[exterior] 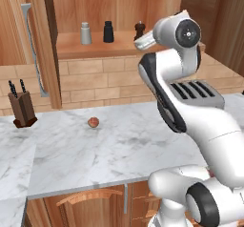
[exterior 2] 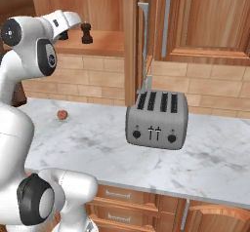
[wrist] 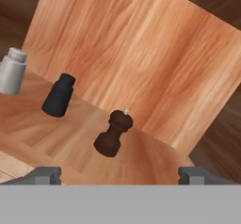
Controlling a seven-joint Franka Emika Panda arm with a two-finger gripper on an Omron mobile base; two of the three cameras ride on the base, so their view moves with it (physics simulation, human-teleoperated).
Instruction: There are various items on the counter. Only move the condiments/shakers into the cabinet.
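Three shakers stand upright in a row on the cabinet shelf (exterior: pixel 95 48): a light grey one (exterior: pixel 86 33), a black bottle-shaped one (exterior: pixel 108 32) and a dark brown pepper mill (exterior: pixel 139 30). The hand view shows the grey shaker (wrist: pixel 12 71), the black shaker (wrist: pixel 59 96) and the pepper mill (wrist: pixel 113 134) just ahead. My gripper (wrist: pixel 120 176) is open, short of the mill, with nothing between its fingers. The small reddish ball (exterior: pixel 93 122) lies on the marbled counter (exterior: pixel 105 154).
A silver toaster (exterior 2: pixel 156 120) stands on the counter at the right. A knife block (exterior: pixel 22 108) sits at the far left by the wall. The cabinet door with its long grey handle (exterior: pixel 34 49) stands open left of the shelf. Wooden drawers (exterior 2: pixel 122 197) lie below the counter.
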